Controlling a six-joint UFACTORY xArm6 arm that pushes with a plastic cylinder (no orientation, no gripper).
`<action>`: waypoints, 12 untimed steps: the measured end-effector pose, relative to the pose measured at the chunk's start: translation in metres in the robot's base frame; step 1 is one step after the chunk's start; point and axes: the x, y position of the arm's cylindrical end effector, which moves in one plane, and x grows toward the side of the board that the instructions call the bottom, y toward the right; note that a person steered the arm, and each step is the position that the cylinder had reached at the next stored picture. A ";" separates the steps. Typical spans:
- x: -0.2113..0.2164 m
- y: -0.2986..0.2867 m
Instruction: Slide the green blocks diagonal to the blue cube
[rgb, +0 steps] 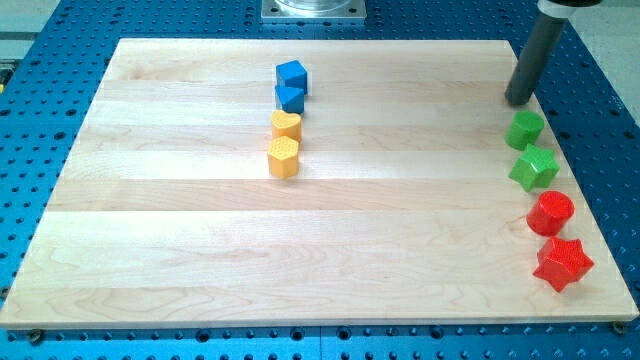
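A blue cube (292, 74) sits near the board's top middle, with a second blue block (290, 97) touching it just below. A round green block (525, 129) and a green star-shaped block (534, 168) sit close together at the view's right edge of the board. My tip (517, 101) rests on the board just above the round green block, slightly to its left, a small gap apart. The rod rises up out of the view's top right.
A yellow heart-shaped block (286, 125) and a yellow hexagonal block (284, 157) stand in a column below the blue blocks. A red cylinder (550, 212) and a red star (563, 262) lie below the green blocks. The wooden board (180, 250) rests on a blue perforated table.
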 end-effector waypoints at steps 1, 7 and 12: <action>0.002 0.009; 0.161 0.009; 0.090 0.047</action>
